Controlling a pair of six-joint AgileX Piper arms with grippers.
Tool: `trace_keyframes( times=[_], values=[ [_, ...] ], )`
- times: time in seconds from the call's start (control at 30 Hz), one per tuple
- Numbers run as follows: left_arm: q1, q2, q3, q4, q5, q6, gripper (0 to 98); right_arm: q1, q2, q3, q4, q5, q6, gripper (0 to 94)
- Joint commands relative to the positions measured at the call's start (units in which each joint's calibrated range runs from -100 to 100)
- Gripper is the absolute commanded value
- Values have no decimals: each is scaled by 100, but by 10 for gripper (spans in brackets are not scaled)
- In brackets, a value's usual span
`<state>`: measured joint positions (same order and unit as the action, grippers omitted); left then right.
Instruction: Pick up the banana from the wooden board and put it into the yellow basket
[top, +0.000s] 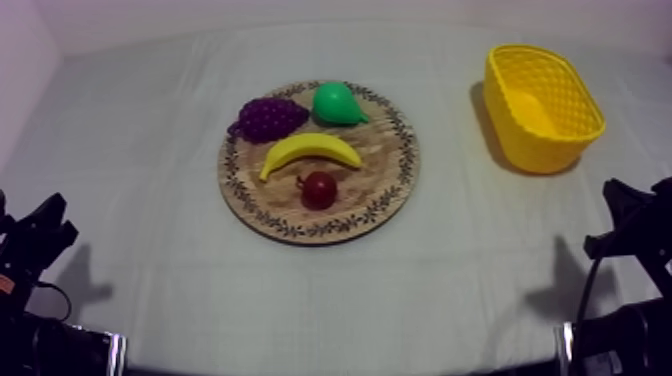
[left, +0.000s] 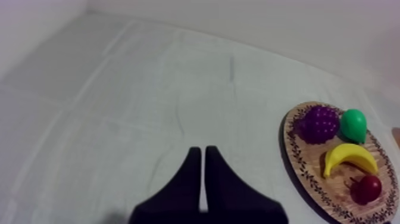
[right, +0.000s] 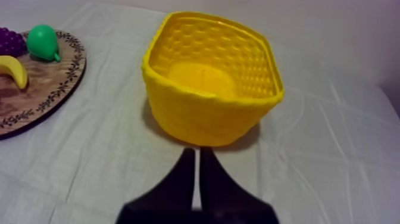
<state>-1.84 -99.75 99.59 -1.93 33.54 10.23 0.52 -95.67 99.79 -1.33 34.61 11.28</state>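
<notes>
The banana (top: 311, 153) is lying on the wooden board (top: 240, 195) mid-surface (top: 140, 150), between the grapes (top: 268, 118) and pear (top: 337, 103) on one side and the small red fruit (top: 319, 189) on the other. The yellow basket (top: 560, 145) is standing well apart, at the right. The left claw (left: 202, 150) is hovering closed on nothing near the board, and the right claw (right: 196, 152) is doing likewise just before the basket.

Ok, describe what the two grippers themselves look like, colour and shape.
The black two-fingered left gripper is plain: flat fingers taper to slim tips from a broader black base. The right gripper looks the same. No markings are visible on either.
</notes>
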Motion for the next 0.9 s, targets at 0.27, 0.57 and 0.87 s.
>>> trace_keyframes(
  times=[0.27, 0.57, 0.87],
  values=[
    [-1, 0, -4, 0, 0, 0, 0, -10, -1, -1, -1, -2, -24, 5],
    [-1, 0, -4, 0, 0, 0, 0, -43, -1, -1, -3, 22, -110, 6],
    [-1, 0, -4, 0, 0, 0, 0, -50, 7, -1, -34, 259, -66, 6]
  ],
)
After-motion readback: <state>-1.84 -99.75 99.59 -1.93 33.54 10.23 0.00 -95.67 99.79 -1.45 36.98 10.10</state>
